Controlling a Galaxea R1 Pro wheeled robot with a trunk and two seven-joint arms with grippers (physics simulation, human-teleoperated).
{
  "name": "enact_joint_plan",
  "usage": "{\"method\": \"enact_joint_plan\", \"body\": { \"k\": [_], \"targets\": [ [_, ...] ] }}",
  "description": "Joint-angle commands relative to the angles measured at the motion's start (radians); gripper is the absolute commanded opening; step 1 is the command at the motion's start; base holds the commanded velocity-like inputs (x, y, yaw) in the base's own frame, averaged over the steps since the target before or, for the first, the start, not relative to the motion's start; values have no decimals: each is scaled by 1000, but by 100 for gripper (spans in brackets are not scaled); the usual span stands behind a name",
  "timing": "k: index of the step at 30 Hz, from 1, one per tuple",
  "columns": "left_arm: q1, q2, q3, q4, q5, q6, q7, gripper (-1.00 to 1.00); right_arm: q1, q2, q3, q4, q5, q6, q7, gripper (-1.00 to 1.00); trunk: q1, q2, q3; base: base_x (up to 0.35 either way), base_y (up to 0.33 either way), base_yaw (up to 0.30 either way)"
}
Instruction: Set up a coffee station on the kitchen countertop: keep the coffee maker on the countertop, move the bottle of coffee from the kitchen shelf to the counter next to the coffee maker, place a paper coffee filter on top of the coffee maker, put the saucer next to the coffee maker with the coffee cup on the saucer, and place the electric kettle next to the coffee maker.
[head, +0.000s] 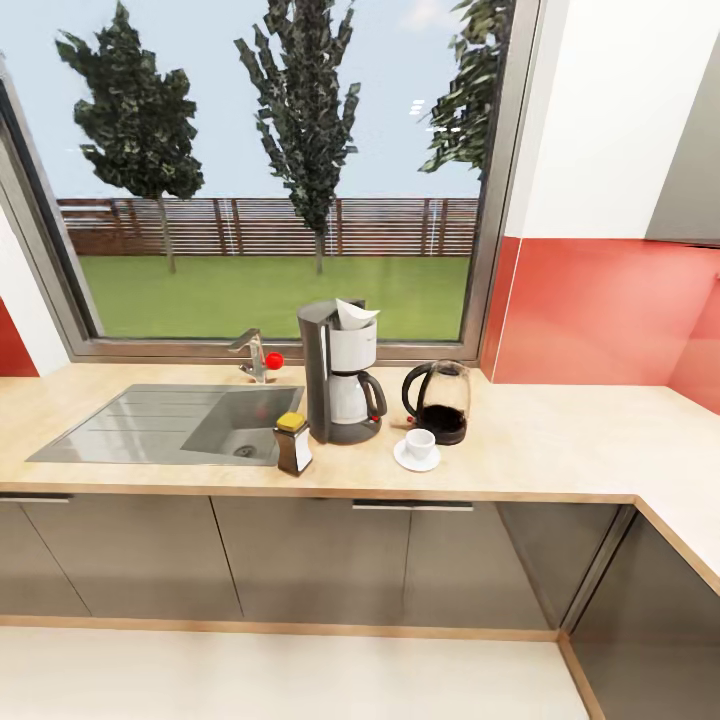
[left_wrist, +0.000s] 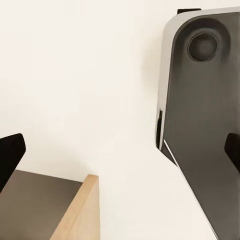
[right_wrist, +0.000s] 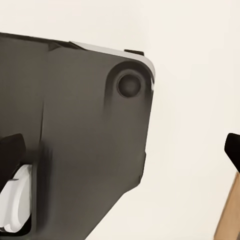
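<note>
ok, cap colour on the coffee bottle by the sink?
Yellow. The bottle of coffee shows it best in the head view.

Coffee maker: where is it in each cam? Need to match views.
Head view: the coffee maker stands mid-frame on the kitchen countertop, between the sink and the electric kettle.
Left wrist view: aimed at pale floor, the robot's dark base and a wood strip.
Right wrist view: dark base, pale floor, wood strip.
Shared landmark: the wood strip, likely the one under the cabinets.
</note>
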Motion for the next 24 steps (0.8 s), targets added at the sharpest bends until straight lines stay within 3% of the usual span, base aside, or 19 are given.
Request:
{"method": "enact_joint_plan", "body": {
  "k": [1, 24],
  "targets": [
    [-1, 0, -9, 0, 10, -3, 2, 100, -1, 0, 6, 1, 1, -2, -6, 100, 0, -2, -2, 0, 0, 0],
    [-1, -6, -8, -6, 11, -4, 2, 100, -1, 1, 4, -34, -1, -4, -8, 100, 0, -2, -2, 0, 0, 0]
  ]
}}
